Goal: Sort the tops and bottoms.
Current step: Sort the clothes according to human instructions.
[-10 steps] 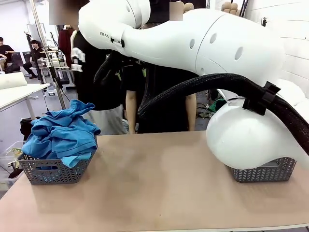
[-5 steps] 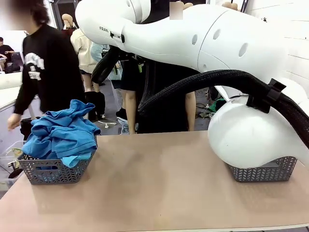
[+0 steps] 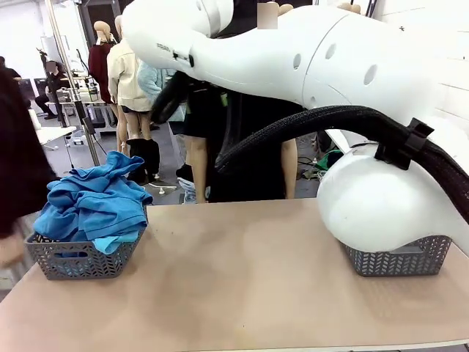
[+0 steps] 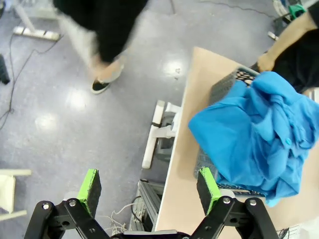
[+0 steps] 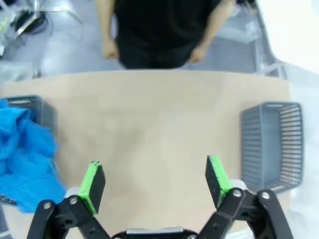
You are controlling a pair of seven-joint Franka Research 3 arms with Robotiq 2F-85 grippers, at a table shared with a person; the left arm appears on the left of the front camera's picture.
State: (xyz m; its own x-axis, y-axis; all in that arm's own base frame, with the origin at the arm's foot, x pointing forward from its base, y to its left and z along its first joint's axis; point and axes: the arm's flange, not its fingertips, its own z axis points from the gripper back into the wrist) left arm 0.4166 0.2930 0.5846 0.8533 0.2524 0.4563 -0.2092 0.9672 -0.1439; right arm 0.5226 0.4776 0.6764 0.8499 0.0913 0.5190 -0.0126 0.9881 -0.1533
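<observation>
We saw the tops [image 3: 94,204] heaped in the left basket [image 3: 80,260] while both the left gripper [image 4: 149,189] and right gripper [image 5: 155,181] hung agape, holding nothing.

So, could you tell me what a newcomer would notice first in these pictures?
Most striking is the heap of bright blue tops spilling over the grey basket at the table's left end. A big white robot arm sweeps across the upper part of the front view, above a second grey basket at the right end. Both the left gripper and right gripper hang with jaws open, holding nothing.
</observation>
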